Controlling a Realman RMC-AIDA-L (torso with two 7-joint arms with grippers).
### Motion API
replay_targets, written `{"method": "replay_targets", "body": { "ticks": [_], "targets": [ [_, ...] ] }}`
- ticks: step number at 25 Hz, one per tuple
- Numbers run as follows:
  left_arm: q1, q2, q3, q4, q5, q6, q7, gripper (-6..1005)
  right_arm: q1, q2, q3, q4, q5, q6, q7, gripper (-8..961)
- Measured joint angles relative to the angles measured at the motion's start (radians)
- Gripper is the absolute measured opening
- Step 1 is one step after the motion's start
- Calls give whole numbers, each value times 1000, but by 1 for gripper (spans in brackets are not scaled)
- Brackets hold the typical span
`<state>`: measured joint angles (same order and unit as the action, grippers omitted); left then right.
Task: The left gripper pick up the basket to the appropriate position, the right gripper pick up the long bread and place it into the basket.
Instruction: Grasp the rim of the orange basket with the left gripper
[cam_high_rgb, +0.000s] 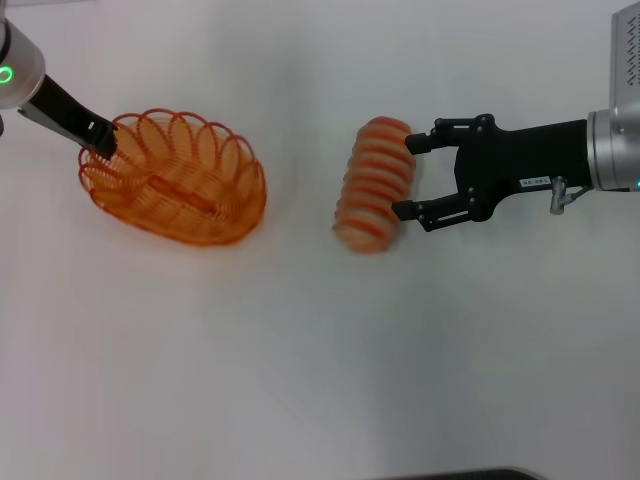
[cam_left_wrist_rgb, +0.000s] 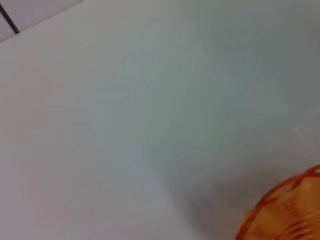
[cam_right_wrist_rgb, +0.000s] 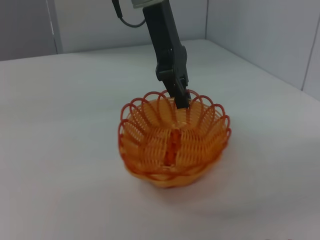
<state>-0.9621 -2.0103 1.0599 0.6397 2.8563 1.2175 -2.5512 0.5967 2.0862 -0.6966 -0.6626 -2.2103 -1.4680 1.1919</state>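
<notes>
The orange wire basket (cam_high_rgb: 180, 190) stands at the left of the white table; it also shows in the right wrist view (cam_right_wrist_rgb: 172, 145), and an edge of it in the left wrist view (cam_left_wrist_rgb: 287, 212). My left gripper (cam_high_rgb: 100, 142) is closing on the basket's looped rim at its left end, and it shows in the right wrist view too (cam_right_wrist_rgb: 181, 100). The long bread (cam_high_rgb: 372, 185), tan with orange-red ridges, lies right of the middle. My right gripper (cam_high_rgb: 405, 176) reaches in from the right, open, its two fingertips at the loaf's right side, spread along its length.
A white tabletop (cam_high_rgb: 320, 380) runs under everything, with bare table between basket and loaf. Grey partition walls (cam_right_wrist_rgb: 260, 35) stand beyond the table's far edge in the right wrist view.
</notes>
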Motion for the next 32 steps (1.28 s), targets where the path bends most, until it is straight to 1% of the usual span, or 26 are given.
{"method": "replay_targets", "body": {
  "ticks": [6, 18, 25, 27, 28, 29, 30, 32],
  "targets": [
    [1, 2, 0, 10, 0, -1, 0, 130, 0, 0, -2, 0, 0, 4, 0, 912],
    [2, 0, 0, 26, -4, 10, 4, 113, 0, 0, -1, -3, 0, 3, 0, 912],
    [1, -1, -17, 33, -19, 18, 16, 108, 2, 0, 5, -4, 0, 3, -5, 912],
    [2, 1, -57, 45, -38, 43, 43, 107, 3, 0, 7, -5, 0, 3, -9, 912],
    [3, 10, -141, 54, -55, 84, 86, 107, 3, 0, 8, -5, 1, 3, -12, 912],
    [2, 16, -182, 58, -58, 100, 100, 106, 3, 0, 8, -5, 1, 4, -12, 913],
    [2, 16, -182, 58, -58, 100, 100, 105, 3, 0, 8, -4, 1, 5, -13, 913],
    [7, 28, -247, 78, -61, 137, 115, 98, 2, 0, 8, -4, 3, 5, -16, 914]
  ]
}}
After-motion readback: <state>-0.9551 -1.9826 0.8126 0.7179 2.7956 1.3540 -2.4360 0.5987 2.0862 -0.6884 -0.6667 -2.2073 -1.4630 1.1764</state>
